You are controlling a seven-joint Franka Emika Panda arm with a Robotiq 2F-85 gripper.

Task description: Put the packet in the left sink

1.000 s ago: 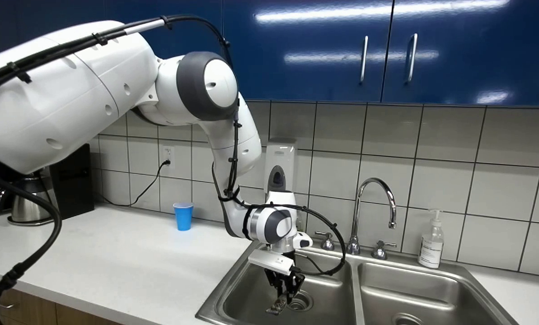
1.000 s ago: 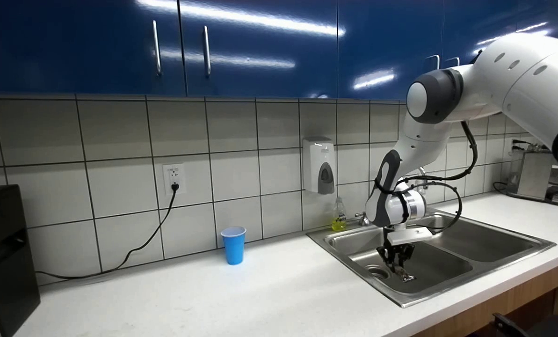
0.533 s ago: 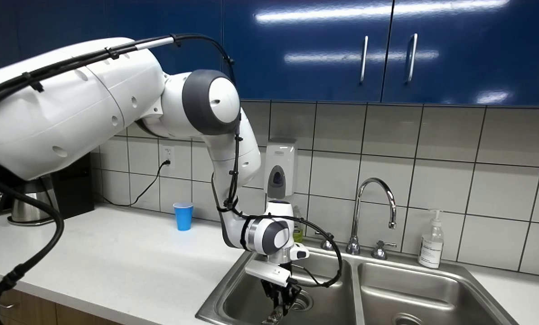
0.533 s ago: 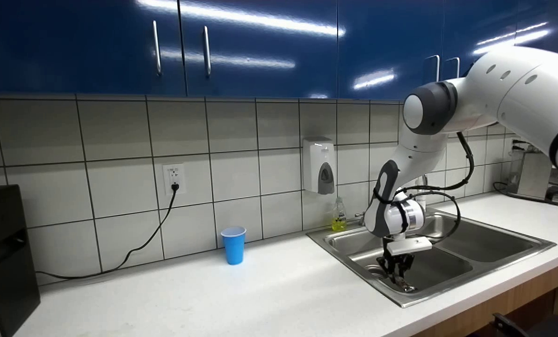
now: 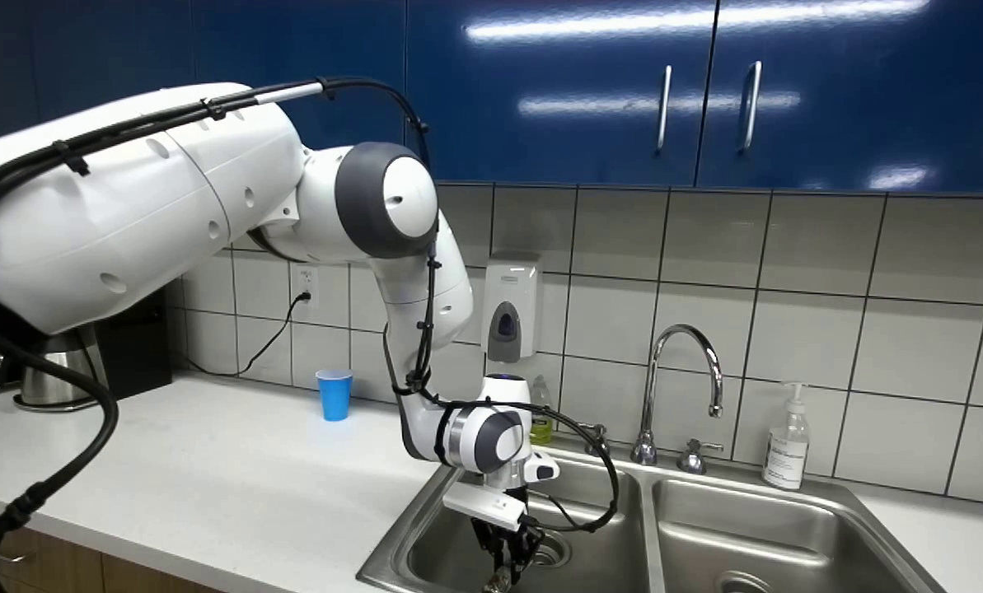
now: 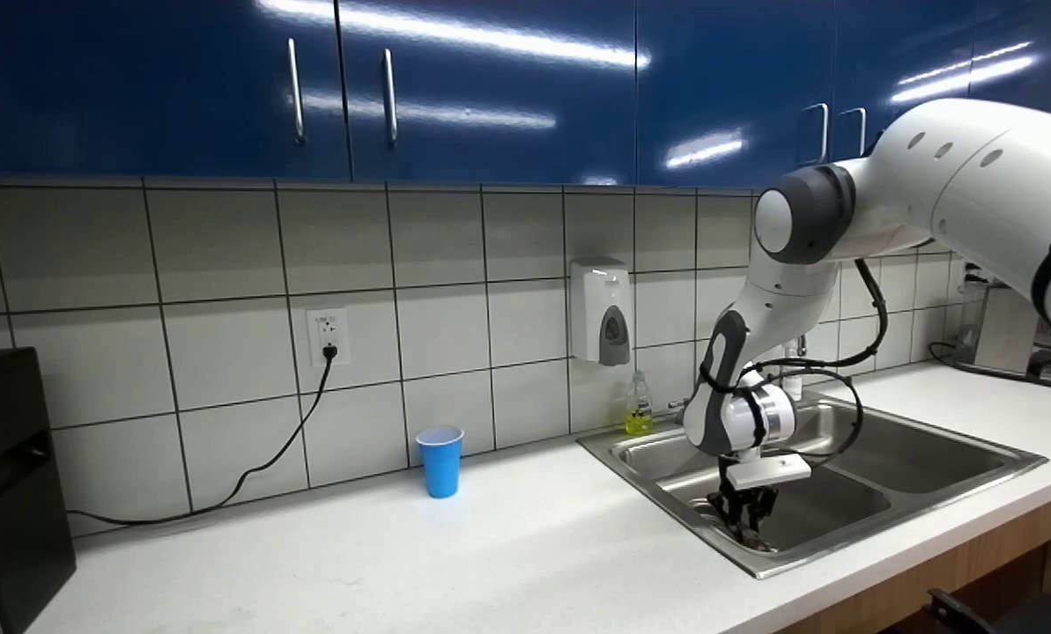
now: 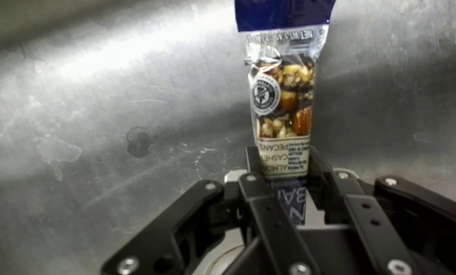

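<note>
Left sink [image 5: 610, 556] ready for a gentle release

It lies at bottom centre of an exterior view. Low inside, the gripper [image 7: 286, 162] pinches the wrapped nut bar [image 7: 283, 101], which runs to the wrist view's top edge. Whether the bar touches bottom cannot be told; lowering until it rests, then slowly parting the jaws, should suit.

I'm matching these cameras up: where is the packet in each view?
In an exterior view: packet at bottom edge, near middle.
In an exterior view: packet lower right, barely visible.
Wrist view: packet right of centre, running down from top edge.
Shared landmark: claw, closed on the packet.
</note>
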